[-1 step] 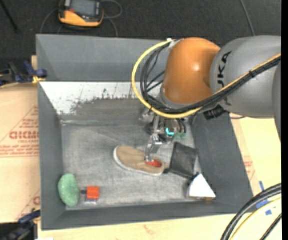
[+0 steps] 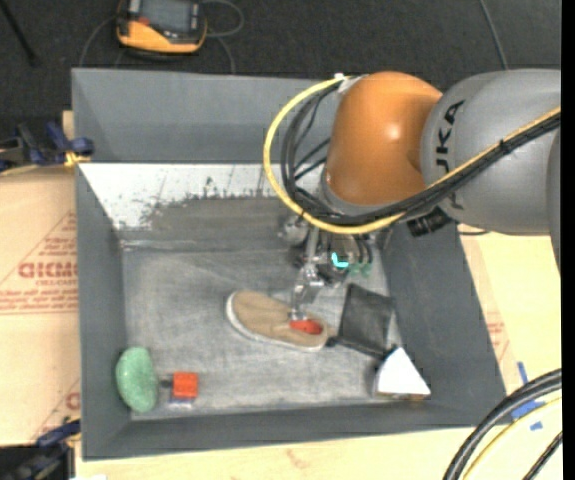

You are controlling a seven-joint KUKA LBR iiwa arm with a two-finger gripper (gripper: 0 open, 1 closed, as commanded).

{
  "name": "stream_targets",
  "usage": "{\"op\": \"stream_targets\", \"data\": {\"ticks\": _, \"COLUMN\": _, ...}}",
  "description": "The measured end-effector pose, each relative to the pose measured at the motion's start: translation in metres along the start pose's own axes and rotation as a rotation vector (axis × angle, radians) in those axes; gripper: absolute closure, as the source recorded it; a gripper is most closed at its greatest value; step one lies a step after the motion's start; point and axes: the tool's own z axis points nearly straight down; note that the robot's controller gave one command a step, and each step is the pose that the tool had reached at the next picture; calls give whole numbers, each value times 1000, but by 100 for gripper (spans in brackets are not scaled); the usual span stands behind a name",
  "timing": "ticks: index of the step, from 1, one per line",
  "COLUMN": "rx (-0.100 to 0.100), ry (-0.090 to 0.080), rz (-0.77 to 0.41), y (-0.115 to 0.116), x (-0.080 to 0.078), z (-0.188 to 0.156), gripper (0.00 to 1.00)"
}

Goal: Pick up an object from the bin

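My gripper [image 2: 307,298] reaches down in the middle of the bin, its fingertips at the right end of a tan shoe-shaped thing [image 2: 267,319] with a white sole that lies flat on the floor. A small red piece [image 2: 307,326] sits at the fingertips on that shoe end. Just right of the gripper lies a black square pouch [image 2: 365,320]. Whether the fingers grip anything cannot be made out.
A white triangular block [image 2: 400,374] lies at the bin's front right. At the front left lie a green oval thing [image 2: 136,378] and a small orange-red cube [image 2: 183,385]. The arm's orange cover and cables hang above the bin's back right.
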Motion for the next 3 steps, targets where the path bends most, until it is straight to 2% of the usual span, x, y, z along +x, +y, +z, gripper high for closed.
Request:
{"op": "stream_targets", "data": {"ticks": 1, "rx": -2, "ry": -32, "rz": 81, "y": 9, "x": 53, "z": 107, "gripper": 100}}
{"op": "stream_targets", "data": {"ticks": 2, "rx": -3, "ry": -32, "rz": 81, "y": 9, "x": 53, "z": 107, "gripper": 100}}
{"op": "stream_targets", "data": {"ticks": 3, "rx": 1, "ry": -2, "rz": 141, "y": 18, "x": 54, "z": -25, "gripper": 100}}
